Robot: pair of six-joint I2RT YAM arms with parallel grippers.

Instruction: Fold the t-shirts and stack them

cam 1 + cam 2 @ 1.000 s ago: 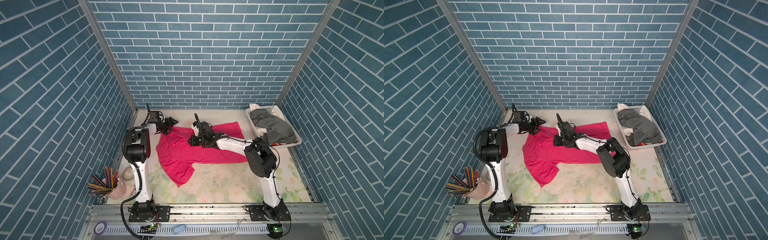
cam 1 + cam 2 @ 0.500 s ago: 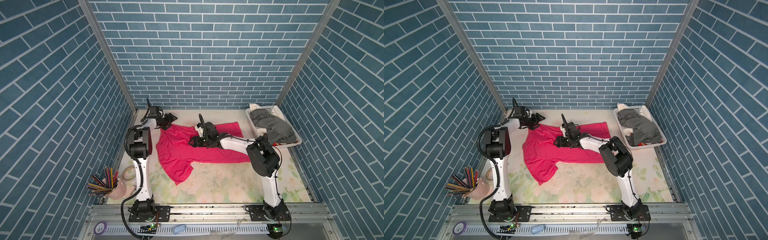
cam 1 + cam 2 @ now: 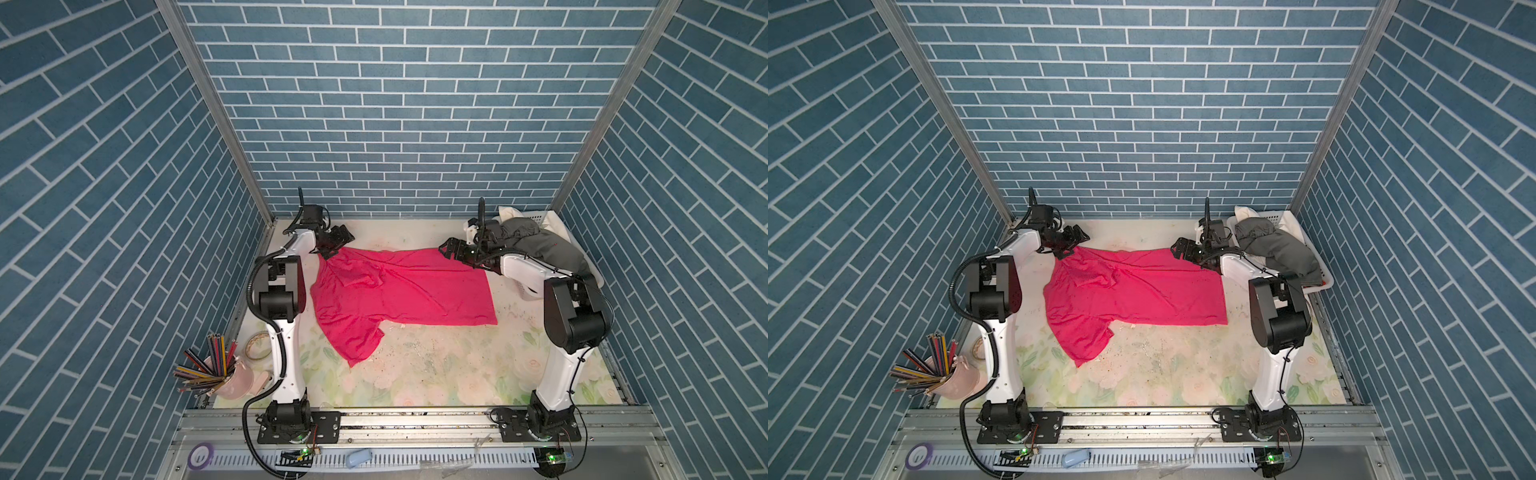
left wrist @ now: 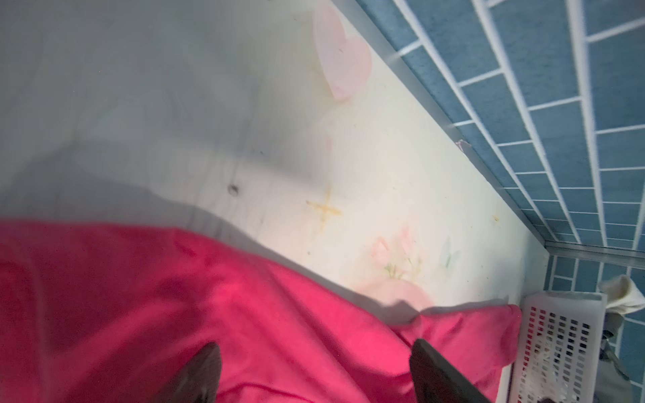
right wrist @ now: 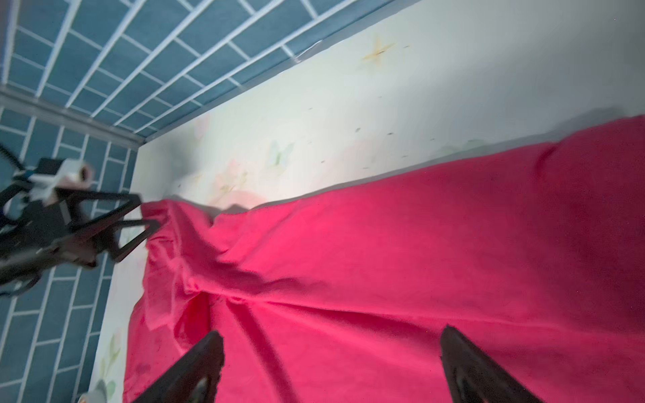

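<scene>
A bright pink t-shirt (image 3: 399,286) (image 3: 1133,291) lies spread across the table, one sleeve pointing toward the front. My left gripper (image 3: 338,245) (image 3: 1075,243) hovers open at the shirt's far left corner; in the left wrist view its jaws (image 4: 314,349) stand wide over pink cloth (image 4: 244,314). My right gripper (image 3: 446,249) (image 3: 1177,249) is open over the far right corner, with nothing between its fingers (image 5: 331,335) but the flat shirt (image 5: 384,261) below. A dark grey t-shirt (image 3: 536,241) (image 3: 1279,245) is heaped in the basket.
The white slotted basket (image 3: 540,216) (image 3: 1325,278) (image 4: 558,349) stands at the back right, just behind my right arm, with white cloth (image 3: 509,212) in it. A pink cup of pencils (image 3: 232,382) and a tape roll (image 3: 257,351) sit front left. The tiled back wall is close.
My right gripper has opened, let go of the pink shirt and moved right along its far edge. The left gripper stays at the far left corner, opened slightly wider.
</scene>
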